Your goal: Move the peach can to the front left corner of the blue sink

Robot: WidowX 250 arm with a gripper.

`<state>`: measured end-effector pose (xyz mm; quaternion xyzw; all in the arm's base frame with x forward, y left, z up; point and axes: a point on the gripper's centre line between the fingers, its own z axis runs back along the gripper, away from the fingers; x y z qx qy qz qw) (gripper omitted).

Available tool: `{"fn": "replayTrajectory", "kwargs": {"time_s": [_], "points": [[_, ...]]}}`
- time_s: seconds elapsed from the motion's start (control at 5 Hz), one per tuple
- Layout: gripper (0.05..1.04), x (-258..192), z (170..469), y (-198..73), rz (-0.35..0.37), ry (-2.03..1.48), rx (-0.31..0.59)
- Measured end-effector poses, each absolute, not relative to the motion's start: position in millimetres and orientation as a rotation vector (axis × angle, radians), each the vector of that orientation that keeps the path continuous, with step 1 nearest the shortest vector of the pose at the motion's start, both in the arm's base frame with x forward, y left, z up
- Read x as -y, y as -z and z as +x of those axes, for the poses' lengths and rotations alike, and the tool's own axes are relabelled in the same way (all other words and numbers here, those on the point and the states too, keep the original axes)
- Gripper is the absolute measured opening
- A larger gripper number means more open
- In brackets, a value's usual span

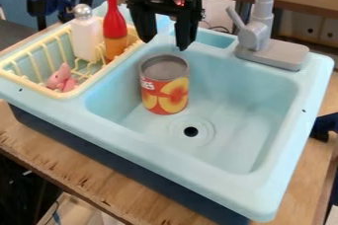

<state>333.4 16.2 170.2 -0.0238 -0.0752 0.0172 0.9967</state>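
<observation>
While the can point(165, 91) is standing upright inside the light-blue sink point(165, 159), we are seeing the gripper point(165, 43) hanging near it, spread wide.

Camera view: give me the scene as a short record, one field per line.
Pincer: black two-finger pincer, open, empty, near the sink's back edge
Nearest thing: orange-and-red metal can with fruit label, upright
Can location: in the basin of the light-blue plastic sink, behind and left of the round black drain hole in the image
Rack: pale-yellow plastic rack, image left
Rack contents: red-and-orange bottle, white bottle with silver cap, small pink toy
Tap: grey plastic faucet, image right, back edge
</observation>
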Motion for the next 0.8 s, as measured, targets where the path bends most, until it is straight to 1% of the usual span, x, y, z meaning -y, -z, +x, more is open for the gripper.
{"fn": "replayTrajectory", "kwargs": {"time_s": [0.4, 0.6, 0.8], "points": [[1.000, -26, 351, -160, -0.130, -0.037, 0.217], [1.000, -27, 357, -152, -0.192, -0.008, 0.222], [1.000, -28, 361, -141, -0.212, 0.009, 0.211]]}}
